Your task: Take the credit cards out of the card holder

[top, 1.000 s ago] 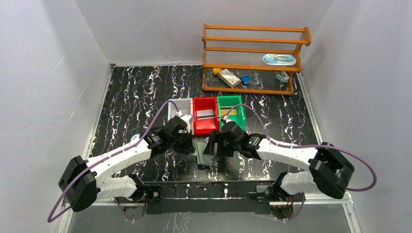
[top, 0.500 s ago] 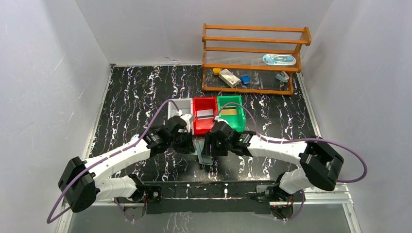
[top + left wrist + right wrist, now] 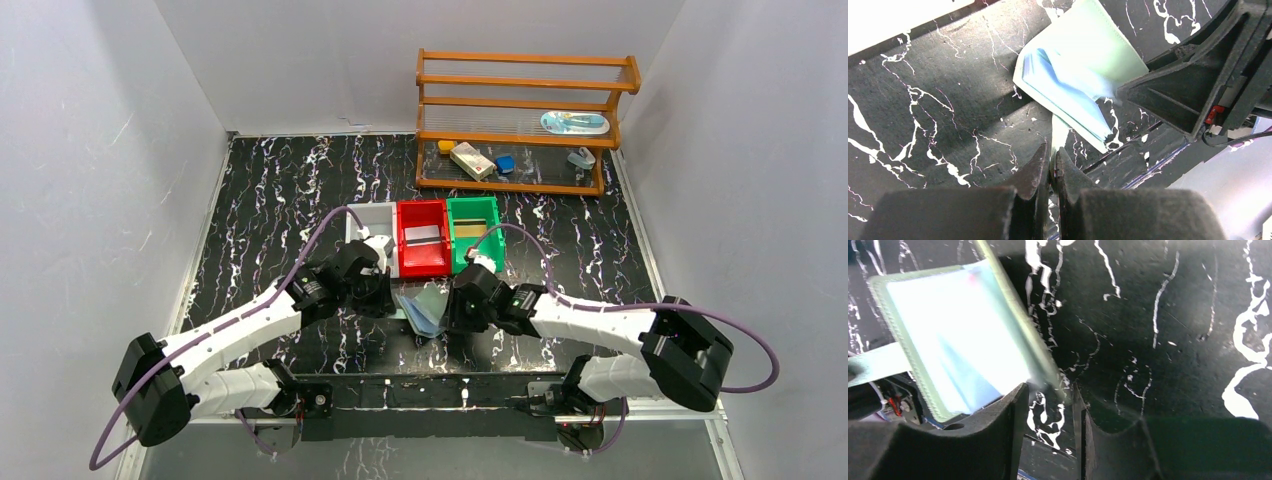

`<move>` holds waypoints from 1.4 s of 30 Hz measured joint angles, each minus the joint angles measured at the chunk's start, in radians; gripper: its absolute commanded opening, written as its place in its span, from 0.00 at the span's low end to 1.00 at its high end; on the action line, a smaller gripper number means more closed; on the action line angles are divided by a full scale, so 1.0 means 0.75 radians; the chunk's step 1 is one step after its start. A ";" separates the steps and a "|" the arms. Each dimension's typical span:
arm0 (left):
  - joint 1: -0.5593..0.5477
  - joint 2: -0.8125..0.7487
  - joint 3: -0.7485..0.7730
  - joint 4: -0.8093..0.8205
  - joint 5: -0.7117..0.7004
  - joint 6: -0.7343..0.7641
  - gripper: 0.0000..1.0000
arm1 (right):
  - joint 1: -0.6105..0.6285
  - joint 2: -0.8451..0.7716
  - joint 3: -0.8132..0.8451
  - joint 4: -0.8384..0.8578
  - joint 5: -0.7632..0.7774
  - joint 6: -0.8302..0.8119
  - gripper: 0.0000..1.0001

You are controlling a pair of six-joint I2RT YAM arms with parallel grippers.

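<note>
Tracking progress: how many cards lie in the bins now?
2: a grey card in the red bin, a gold card in the green bin. The left arm may hide more in the white bin.

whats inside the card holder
Inside the open card holder, clear bluish plastic pockets show. No card is plainly visible; the layered pockets may cover one.

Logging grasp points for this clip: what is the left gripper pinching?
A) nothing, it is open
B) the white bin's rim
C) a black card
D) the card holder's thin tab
D: the left wrist view shows the left gripper shut on the pale green tab that runs out from the card holder.
</note>
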State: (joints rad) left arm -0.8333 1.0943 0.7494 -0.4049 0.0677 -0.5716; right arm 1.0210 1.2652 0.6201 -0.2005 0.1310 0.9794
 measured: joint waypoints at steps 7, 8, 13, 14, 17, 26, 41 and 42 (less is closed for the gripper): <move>0.000 -0.001 -0.001 -0.039 -0.017 0.027 0.00 | 0.000 -0.008 -0.057 -0.001 0.017 0.049 0.42; 0.000 -0.001 -0.002 -0.044 -0.024 0.030 0.00 | 0.000 -0.016 -0.065 -0.001 0.019 0.058 0.43; 0.000 -0.037 -0.028 -0.078 -0.048 0.044 0.00 | 0.000 -0.077 -0.095 -0.010 0.041 0.107 0.57; 0.001 -0.047 -0.031 -0.086 -0.050 0.048 0.00 | 0.000 -0.093 -0.097 -0.010 0.047 0.107 0.60; 0.000 -0.063 -0.032 -0.095 -0.048 0.074 0.00 | -0.001 -0.117 -0.096 0.002 0.058 0.084 0.63; 0.000 -0.033 -0.018 -0.100 -0.018 0.149 0.00 | -0.004 0.117 0.121 0.022 0.001 -0.072 0.64; 0.000 -0.109 -0.049 -0.113 -0.100 0.109 0.00 | -0.004 0.142 0.018 0.123 -0.016 -0.018 0.22; 0.000 -0.134 -0.068 -0.109 -0.103 0.097 0.00 | -0.004 0.089 -0.072 0.171 -0.031 0.040 0.23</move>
State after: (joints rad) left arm -0.8333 0.9936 0.6987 -0.4866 -0.0093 -0.4992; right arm 1.0183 1.3319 0.5659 -0.0723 0.1078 1.0092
